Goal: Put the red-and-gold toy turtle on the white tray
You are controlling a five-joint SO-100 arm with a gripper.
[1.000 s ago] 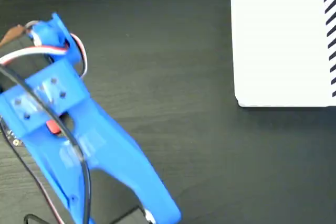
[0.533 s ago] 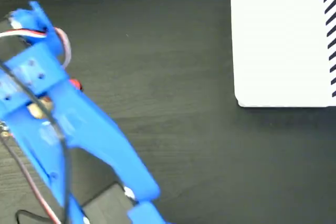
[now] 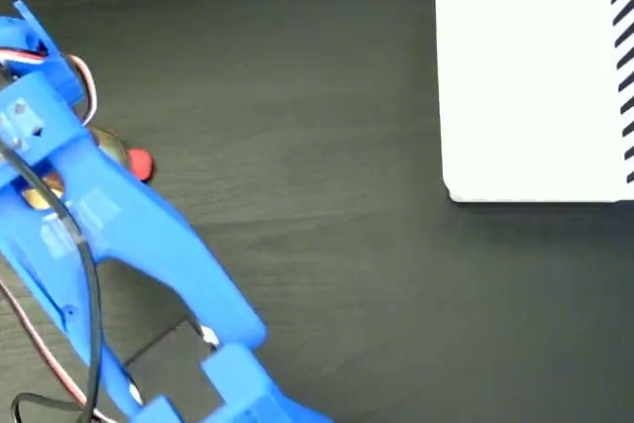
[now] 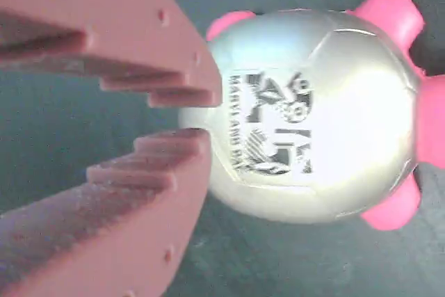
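At the left edge of the fixed view we see the blue arm (image 3: 109, 245) running from the upper left down toward the bottom centre, with black and red-and-white cables (image 3: 79, 274) trailing along it. Just right of the arm's upper part, at mid-left of the frame, a small piece of the red-and-gold toy turtle (image 3: 134, 162) peeks out: a coral-red limb and a sliver of gold shell, the rest hidden under the arm. It lies on the dark table (image 3: 327, 195), well apart from the white tray (image 3: 535, 96), which fills the upper right corner and shows dark diagonal stripes along its top and right edges.

In the wrist view we see the gripper (image 4: 198, 113) entering from the left, its two toothed jaws tinted reddish here and standing only a narrow gap apart at the tips. The tips sit at the left side of the turtle's shell (image 4: 313, 116); we cannot tell whether they touch it. The domed shell fills the centre and right of the frame, with a dark-and-white printed mark on top and pink limbs at its upper and lower right.
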